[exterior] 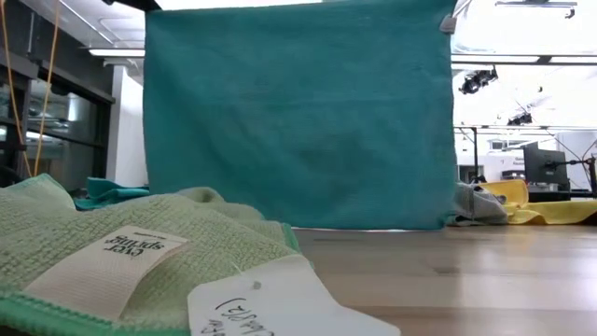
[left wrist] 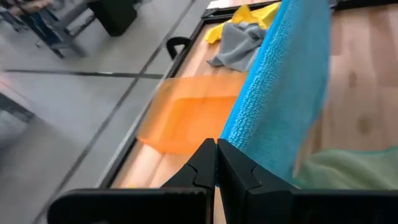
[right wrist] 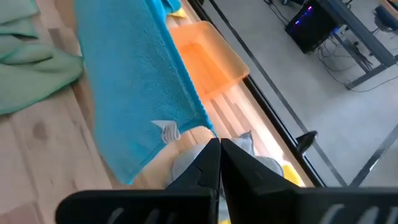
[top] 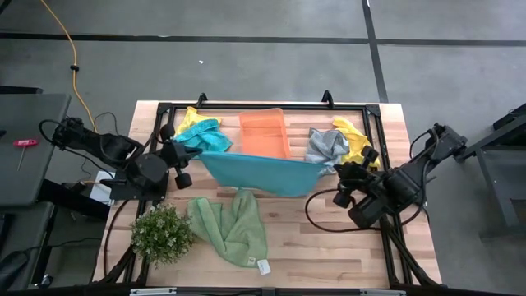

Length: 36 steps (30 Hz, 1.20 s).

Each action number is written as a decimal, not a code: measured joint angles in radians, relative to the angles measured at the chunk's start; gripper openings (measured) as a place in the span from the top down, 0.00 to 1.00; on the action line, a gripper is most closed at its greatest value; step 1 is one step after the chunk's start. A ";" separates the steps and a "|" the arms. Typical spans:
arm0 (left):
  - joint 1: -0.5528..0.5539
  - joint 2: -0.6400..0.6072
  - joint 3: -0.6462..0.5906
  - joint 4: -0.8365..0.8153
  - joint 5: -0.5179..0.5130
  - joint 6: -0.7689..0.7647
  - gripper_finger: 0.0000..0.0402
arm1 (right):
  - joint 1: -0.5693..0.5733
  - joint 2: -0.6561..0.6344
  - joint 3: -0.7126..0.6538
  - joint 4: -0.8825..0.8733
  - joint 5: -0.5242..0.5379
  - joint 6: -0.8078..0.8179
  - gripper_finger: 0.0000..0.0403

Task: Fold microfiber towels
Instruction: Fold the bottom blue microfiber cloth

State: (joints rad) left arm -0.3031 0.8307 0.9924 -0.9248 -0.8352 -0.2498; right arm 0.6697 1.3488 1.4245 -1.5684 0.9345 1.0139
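A teal-blue towel [top: 259, 173] hangs spread between my two grippers over the middle of the table. In the low view it [exterior: 298, 112] is a flat upright sheet, and I cannot tell whether its lower edge [exterior: 298, 227] touches the table. My left gripper [top: 191, 154] is shut on its left top corner and my right gripper [top: 327, 168] on its right top corner. A light green towel [top: 230, 226] with a white tag [top: 264, 266] lies crumpled on the near part of the table. My left gripper pinches the teal towel's top corner [left wrist: 229, 138] between its two shut fingers, coming level from the table's left. The top edge runs taut away from the fingers, and the towel hangs below it. My right gripper pinches the towel's other top corner [right wrist: 206, 127] between its two shut fingers, coming level from the table's right. A small white tag [right wrist: 166, 129] sits just below that corner. The towel hangs down from the hold, its top edge drawn toward the other gripper.
An orange bin [top: 263, 131] stands at the far middle, behind the hanging towel. Grey [top: 325, 144] and yellow [top: 355, 140] towels lie far right; yellow and teal towels [top: 197, 127] lie far left. A bushy green plant [top: 162, 234] stands near left. A black frame [top: 246, 105] rims the table.
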 joint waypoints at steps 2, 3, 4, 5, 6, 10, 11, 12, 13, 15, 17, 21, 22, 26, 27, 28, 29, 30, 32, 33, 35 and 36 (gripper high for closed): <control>0.000 0.000 0.000 0.001 -0.038 0.028 1.00 | 0.000 0.000 0.000 -0.001 0.017 -0.001 1.00; 0.000 0.000 0.000 0.000 -0.062 0.045 1.00 | -0.002 0.000 0.000 -0.004 0.027 -0.001 1.00; 0.000 0.000 0.000 -0.002 -0.091 0.060 1.00 | -0.007 0.000 -0.001 -0.006 0.035 -0.007 1.00; 0.000 0.000 0.000 -0.001 -0.121 0.077 1.00 | -0.011 0.000 -0.001 -0.005 0.049 -0.022 1.00; 0.000 0.000 0.000 -0.001 -0.151 0.092 1.00 | -0.016 -0.001 -0.001 -0.005 0.062 -0.032 1.00; 0.001 -0.001 0.000 -0.001 -0.239 0.145 1.00 | -0.046 -0.002 -0.001 -0.005 0.097 -0.091 1.00; 0.001 -0.001 0.000 0.000 -0.245 0.147 1.00 | -0.052 -0.002 -0.001 -0.005 0.103 -0.100 1.00; 0.001 -0.001 0.000 0.000 -0.243 0.144 1.00 | -0.057 -0.002 -0.001 -0.004 0.105 -0.104 1.00; 0.001 0.000 0.000 0.000 -0.229 0.138 1.00 | -0.061 -0.002 -0.001 -0.004 0.105 -0.105 1.00; 0.001 0.006 0.000 0.000 -0.188 0.121 1.00 | -0.064 -0.002 -0.001 -0.004 0.103 -0.106 1.00; 0.001 0.016 0.000 0.000 -0.160 0.103 1.00 | -0.063 -0.002 -0.001 -0.003 0.085 -0.106 1.00; 0.001 0.038 0.000 0.001 -0.121 0.069 1.00 | -0.061 -0.002 -0.001 0.003 0.010 -0.107 1.00; 0.001 0.046 0.000 0.001 -0.108 0.062 1.00 | -0.061 -0.002 -0.003 0.014 -0.004 -0.117 1.00; 0.002 0.078 0.000 0.001 -0.075 0.043 1.00 | -0.065 -0.002 -0.079 0.162 -0.021 -0.207 1.00; 0.002 0.087 0.000 0.001 -0.071 0.041 1.00 | -0.071 -0.002 -0.108 0.208 -0.031 -0.242 1.00; 0.002 0.094 0.000 0.001 -0.065 0.040 1.00 | -0.079 -0.002 -0.143 0.264 -0.044 -0.276 1.00; 0.002 0.101 0.000 0.001 -0.058 0.040 1.00 | -0.091 -0.002 -0.179 0.322 -0.062 -0.309 1.00; 0.002 0.107 0.000 0.001 -0.054 0.040 1.00 | -0.106 -0.002 -0.216 0.378 -0.081 -0.340 1.00; 0.002 0.119 0.000 0.003 -0.053 0.040 1.00 | -0.139 -0.002 -0.296 0.500 -0.136 -0.401 1.00; 0.002 0.124 0.000 0.004 -0.053 0.039 1.00 | -0.161 -0.002 -0.339 0.571 -0.177 -0.438 1.00; 0.002 0.129 0.000 0.005 -0.049 0.033 1.00 | -0.209 -0.002 -0.432 0.738 -0.282 -0.528 1.00; 0.002 0.130 0.000 0.006 -0.044 0.028 1.00 | -0.232 -0.002 -0.475 0.834 -0.331 -0.577 1.00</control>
State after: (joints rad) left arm -0.3016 0.9602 0.9928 -0.9186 -0.8790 -0.2218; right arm 0.4375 1.3468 0.9491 -0.7348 0.6033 0.4367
